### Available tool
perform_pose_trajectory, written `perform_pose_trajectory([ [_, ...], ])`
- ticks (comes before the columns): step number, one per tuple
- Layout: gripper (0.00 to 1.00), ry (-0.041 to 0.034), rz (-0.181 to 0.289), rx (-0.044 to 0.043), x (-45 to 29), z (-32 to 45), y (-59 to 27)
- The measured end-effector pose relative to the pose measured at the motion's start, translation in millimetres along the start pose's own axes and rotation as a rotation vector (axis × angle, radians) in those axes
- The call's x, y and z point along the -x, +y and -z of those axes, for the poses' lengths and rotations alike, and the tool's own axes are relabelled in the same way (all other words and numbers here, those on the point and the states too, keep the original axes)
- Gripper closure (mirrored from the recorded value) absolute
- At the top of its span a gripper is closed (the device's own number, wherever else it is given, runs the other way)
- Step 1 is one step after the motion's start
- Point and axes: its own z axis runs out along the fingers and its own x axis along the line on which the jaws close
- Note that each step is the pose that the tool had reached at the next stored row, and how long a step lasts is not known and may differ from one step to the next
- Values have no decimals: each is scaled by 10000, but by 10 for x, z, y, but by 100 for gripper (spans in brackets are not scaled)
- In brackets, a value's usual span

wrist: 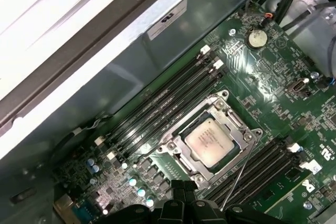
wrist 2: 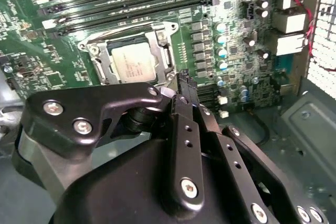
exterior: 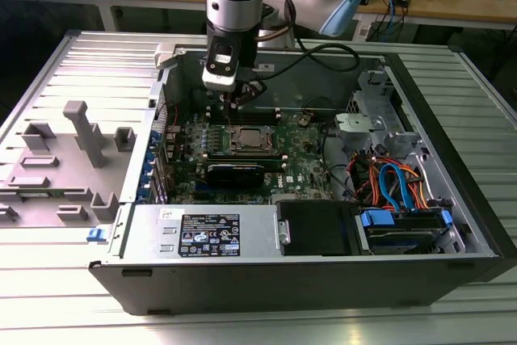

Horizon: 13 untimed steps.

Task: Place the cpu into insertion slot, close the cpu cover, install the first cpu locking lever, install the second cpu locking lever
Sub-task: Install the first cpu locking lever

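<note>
Risk: locking lever (wrist: pixel 240 174) is standing unlatched just beside the gripper (wrist: pixel 184 186); a glancing push could be slipping off the thin wire and scraping the motherboard (wrist: pixel 283 93). Cpu (wrist: pixel 209 139) is sitting socketed just ahead of the gripper, its pale silvery square showing through the flat-lying cpu cover (wrist: pixel 233 119). Gripper fingers are pressing together, gripping nothing.

In the second wrist view, the black jointed gripper (wrist 2: pixel 182 83) is hiding much of the green motherboard (wrist 2: pixel 52 80) from me; in the exterior view, the silvery square cpu (exterior: pixel 247 140) is showing too small to judge its seating.
</note>
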Motion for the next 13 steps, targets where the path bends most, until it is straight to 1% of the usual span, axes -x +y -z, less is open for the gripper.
perform_pose_trajectory([
  [1, 89, 0, 148, -7, 0, 1, 0],
  [2, 89, 0, 424, -16, 0, 1, -1],
  [6, 89, 2, 1184, -40, -2, 0, -3],
  [9, 89, 2, 1419, -46, -17, -1, -14],
  [13, 89, 4, 1461, -46, -59, -2, -50],
])
